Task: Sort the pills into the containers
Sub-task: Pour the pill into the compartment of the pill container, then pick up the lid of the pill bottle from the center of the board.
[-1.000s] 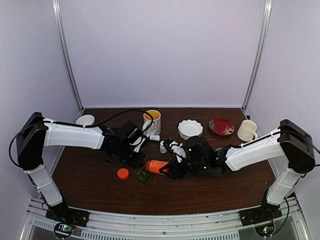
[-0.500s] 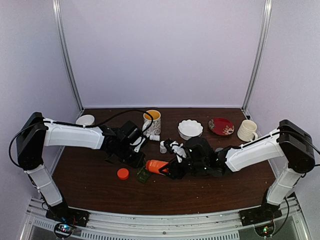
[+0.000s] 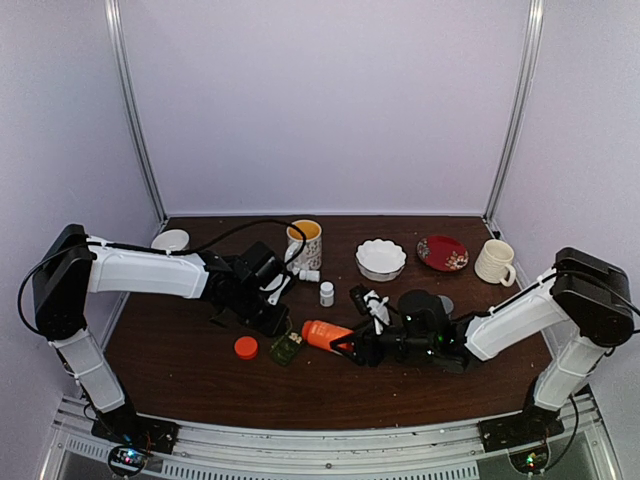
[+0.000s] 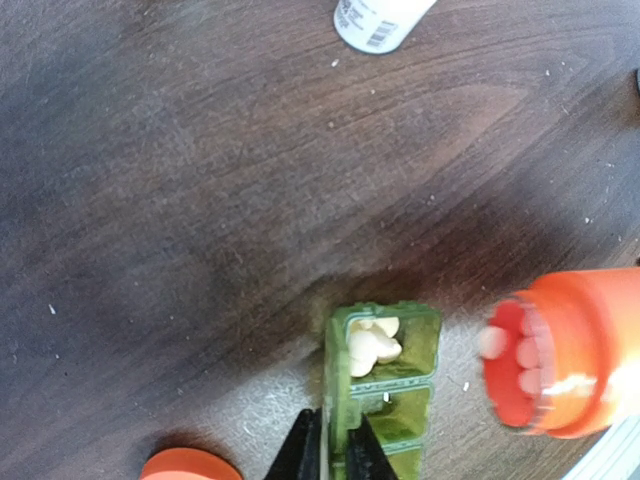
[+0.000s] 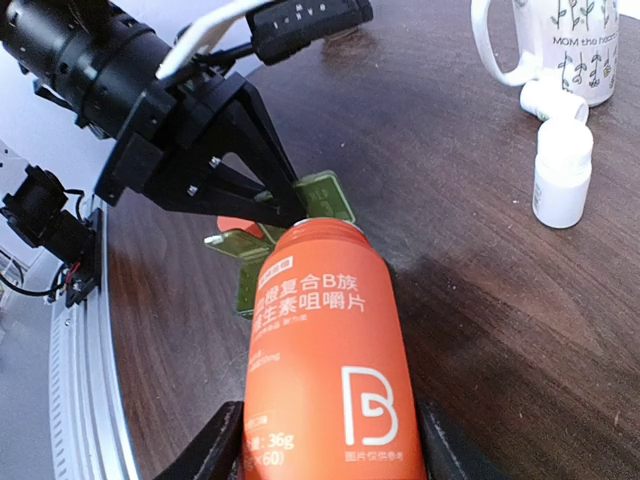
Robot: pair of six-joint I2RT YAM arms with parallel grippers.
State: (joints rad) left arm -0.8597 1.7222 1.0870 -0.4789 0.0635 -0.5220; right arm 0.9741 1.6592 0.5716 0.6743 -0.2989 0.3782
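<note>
The green pill box (image 4: 392,378) lies open on the table, several white pills (image 4: 372,341) in its end compartment. My left gripper (image 4: 335,455) is opening around the box's left wall. The same box (image 3: 287,349) shows near the table's front, with the left gripper (image 3: 277,326) over it. My right gripper (image 5: 325,452) is shut on the uncapped orange bottle (image 5: 325,350), which is tipped with its mouth toward the box (image 5: 322,195). Pills (image 4: 515,350) sit at the bottle's mouth (image 4: 570,350), just right of the box. The bottle (image 3: 322,333) is held by the right gripper (image 3: 350,346).
The orange cap (image 3: 246,347) lies left of the box. A small white bottle (image 3: 327,293) stands behind the orange one, and another (image 3: 308,275) lies by the flowered mug (image 3: 305,243). At the back are a white bowl (image 3: 381,257), red plate (image 3: 442,252), cream mug (image 3: 494,260) and small white dish (image 3: 171,240).
My right arm has drawn back to the right and nearer, taking the orange bottle slightly away from the box and uncovering the upright white bottle. The left arm has stayed put.
</note>
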